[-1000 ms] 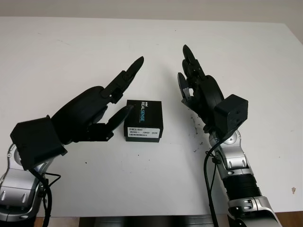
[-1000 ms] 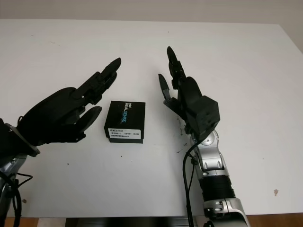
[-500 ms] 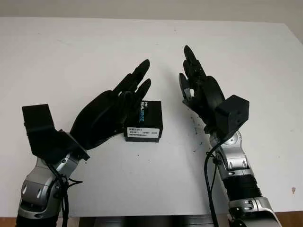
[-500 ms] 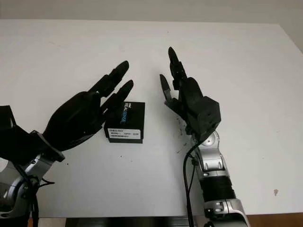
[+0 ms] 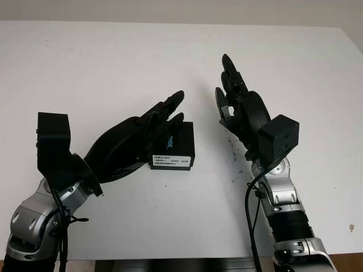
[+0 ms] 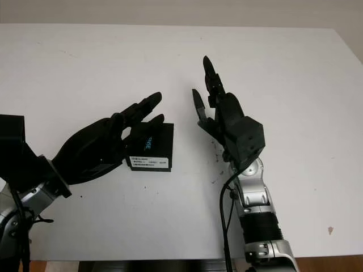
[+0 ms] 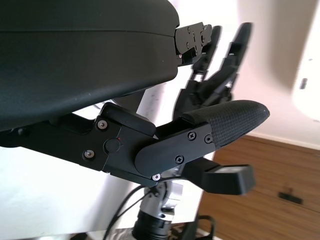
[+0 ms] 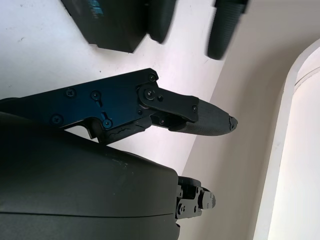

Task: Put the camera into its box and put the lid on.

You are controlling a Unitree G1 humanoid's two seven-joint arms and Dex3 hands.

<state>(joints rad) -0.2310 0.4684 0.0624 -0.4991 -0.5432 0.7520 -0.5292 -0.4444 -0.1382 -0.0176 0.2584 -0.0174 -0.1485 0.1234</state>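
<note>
Box point(image 5: 174, 148), black and closed, sits on the white table point(image 5: 85, 68) beneath the fingertips of the left hand point(image 5: 133, 144), which is open and grasps nothing. The right hand point(image 5: 241, 110), open too, stands just beside it.

White table point(image 5: 85, 68), wood floor point(image 7: 260, 170) w/ cabinet.

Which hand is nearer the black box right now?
Left. The left hand is open at the box, its fingertips reaching over the box's left edge. The right hand is open too, held upright beside the box's right side with a strip of bare table between them.
</note>
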